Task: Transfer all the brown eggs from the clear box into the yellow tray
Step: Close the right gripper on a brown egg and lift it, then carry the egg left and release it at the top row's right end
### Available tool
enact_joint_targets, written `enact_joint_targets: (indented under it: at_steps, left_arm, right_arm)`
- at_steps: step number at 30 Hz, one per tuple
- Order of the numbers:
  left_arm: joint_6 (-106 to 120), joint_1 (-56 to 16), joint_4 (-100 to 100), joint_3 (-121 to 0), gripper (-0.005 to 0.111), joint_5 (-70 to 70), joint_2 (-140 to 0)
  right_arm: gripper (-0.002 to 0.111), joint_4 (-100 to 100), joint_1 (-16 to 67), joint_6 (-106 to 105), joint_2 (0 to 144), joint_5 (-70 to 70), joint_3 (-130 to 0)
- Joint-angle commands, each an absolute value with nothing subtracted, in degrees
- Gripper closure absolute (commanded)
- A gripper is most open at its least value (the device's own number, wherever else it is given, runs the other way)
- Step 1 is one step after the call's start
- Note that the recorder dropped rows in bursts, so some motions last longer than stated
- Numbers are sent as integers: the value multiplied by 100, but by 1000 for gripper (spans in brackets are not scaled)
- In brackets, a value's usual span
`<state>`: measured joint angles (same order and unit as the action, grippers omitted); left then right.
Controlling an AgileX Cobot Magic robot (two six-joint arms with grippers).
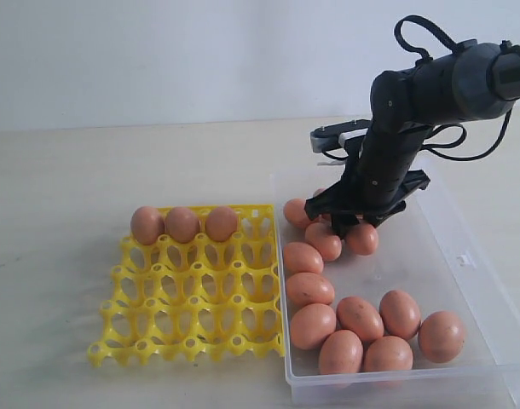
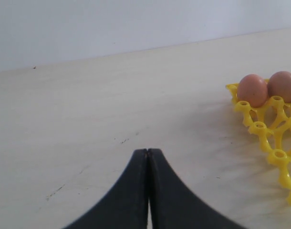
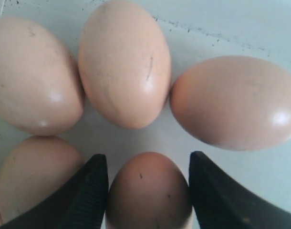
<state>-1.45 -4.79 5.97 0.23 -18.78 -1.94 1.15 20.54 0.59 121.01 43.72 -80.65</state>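
Observation:
Down inside the clear box (image 1: pixel 465 256), my right gripper (image 1: pixel 354 223) is shut on one brown egg (image 3: pixel 148 191), a finger pressing each side. Three other eggs (image 3: pixel 124 67) lie close ahead of it on the box floor. More brown eggs (image 1: pixel 360 318) lie loose toward the box's front and left wall. The yellow tray (image 1: pixel 192 294) sits left of the box with three eggs (image 1: pixel 182 223) in its back row. The left gripper (image 2: pixel 148 151) is shut and holds nothing, over bare table beside the tray's corner (image 2: pixel 274 138); it is outside the exterior view.
The tray and box touch side by side on a pale wooden table (image 1: pixel 64 196). A white wall stands behind. The right arm's black body (image 1: pixel 396 128) and cables hang over the box's back half.

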Motion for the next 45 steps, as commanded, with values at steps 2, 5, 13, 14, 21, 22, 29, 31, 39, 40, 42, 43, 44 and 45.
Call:
enact_joint_targets:
  at_steps: [2, 5, 13, 14, 21, 22, 29, 31, 39, 40, 42, 43, 44, 45]
  left_arm:
    - [-170, -519, 584, 0, 107, -1809, -208]
    - [-170, -519, 584, 0, 107, -1809, -208]
    - [-170, -519, 584, 0, 107, -1809, -208]
    - [-170, -519, 584, 0, 107, -1809, -208]
    - [-170, -519, 584, 0, 107, -1809, -208]
    - [-170, -519, 584, 0, 107, -1809, -208]
    - [-170, -519, 584, 0, 107, -1809, -208]
    - [-170, -519, 584, 0, 107, -1809, -208]
    - [-170, -519, 584, 0, 107, -1809, -208]
    - [-170, -519, 584, 0, 107, -1809, -208]
    - [-170, -519, 584, 0, 107, -1809, -208]
    - [-170, -519, 584, 0, 107, -1809, -208]
    - [-170, -519, 584, 0, 107, -1809, -208]
    - [-170, -519, 584, 0, 107, -1809, -208]
  right_arm:
    - [58, 145, 2027, 0, 12190, 4559, -8043]
    - [54, 134, 2027, 0, 12202, 4571, -8043]
    - [87, 120, 2027, 0, 12202, 4559, -8043]
    - [96, 120, 2027, -84, 12202, 4545, -8043]
    - [108, 120, 2027, -316, 11994, 4363, -8043]
    - [108, 145, 2038, -316, 11908, 4265, -8032]
    - [108, 288, 2158, -293, 10786, 2667, -7389]
    - [108, 419, 2275, -293, 10480, 1923, -6980]
    - [108, 509, 3157, -304, 10149, -862, -5869]
    - [108, 509, 3250, -304, 10209, -1090, -5867]
    - [108, 509, 3406, -277, 10352, -1519, -5867]
    - [108, 509, 3473, -197, 10447, -1730, -5867]
    - [108, 509, 3539, -110, 10533, -1880, -5867]
    - [108, 497, 3602, -41, 10648, -2039, -5867]
